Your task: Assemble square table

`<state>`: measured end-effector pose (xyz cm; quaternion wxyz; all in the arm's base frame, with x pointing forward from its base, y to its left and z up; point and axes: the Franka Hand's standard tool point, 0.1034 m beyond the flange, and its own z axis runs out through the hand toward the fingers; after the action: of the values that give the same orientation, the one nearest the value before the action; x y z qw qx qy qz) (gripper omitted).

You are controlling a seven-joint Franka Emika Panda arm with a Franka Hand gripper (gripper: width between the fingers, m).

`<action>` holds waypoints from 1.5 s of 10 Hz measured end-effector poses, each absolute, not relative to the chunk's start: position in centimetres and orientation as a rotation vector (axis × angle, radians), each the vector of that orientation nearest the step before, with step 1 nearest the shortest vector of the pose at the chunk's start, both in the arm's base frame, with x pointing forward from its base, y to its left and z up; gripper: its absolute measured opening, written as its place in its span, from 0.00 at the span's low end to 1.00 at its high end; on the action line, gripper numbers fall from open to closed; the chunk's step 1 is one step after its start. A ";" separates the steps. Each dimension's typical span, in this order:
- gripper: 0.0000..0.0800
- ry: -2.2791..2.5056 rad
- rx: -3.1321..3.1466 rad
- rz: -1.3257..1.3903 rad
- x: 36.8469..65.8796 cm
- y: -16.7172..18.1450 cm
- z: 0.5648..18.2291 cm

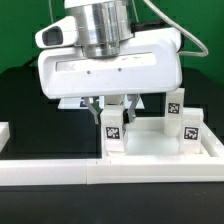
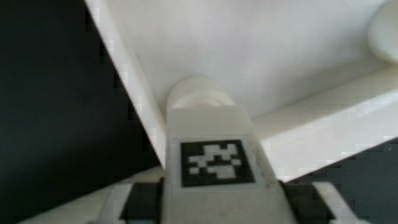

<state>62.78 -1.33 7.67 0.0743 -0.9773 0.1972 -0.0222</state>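
Note:
The square table top [image 1: 160,150] lies at the exterior view's right, white with a raised rim. My gripper [image 1: 112,112] is shut on a white tagged leg block [image 1: 112,130] and holds it upright at the top's near left corner. In the wrist view the leg [image 2: 217,160] runs between my fingers [image 2: 143,200], and its rounded end [image 2: 199,98] rests against the top's white surface [image 2: 267,50] beside the rim [image 2: 338,115]. I cannot tell whether it is seated. Two more tagged legs [image 1: 172,103] [image 1: 190,126] stand on the top's right side.
A long white border rail [image 1: 100,172] runs along the front. A short white rail piece [image 1: 4,132] is at the exterior view's left edge. The table surface [image 1: 40,110] is black. The gripper body hides the area behind the top.

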 end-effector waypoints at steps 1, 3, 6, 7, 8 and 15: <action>0.36 0.726 -2.899 -0.064 62.8 -1.4 7.6; 0.36 1.297 -2.638 -0.032 62.4 -1.5 7.6; 0.36 1.728 -2.351 0.046 62.2 -0.6 7.5; 0.36 1.897 -2.191 0.082 62.1 0.0 7.4; 0.36 2.018 -2.074 0.108 62.1 0.7 7.4; 0.77 1.566 -2.490 0.049 62.1 1.9 7.0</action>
<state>62.07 1.90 7.01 0.0998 -0.8422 0.5297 0.0167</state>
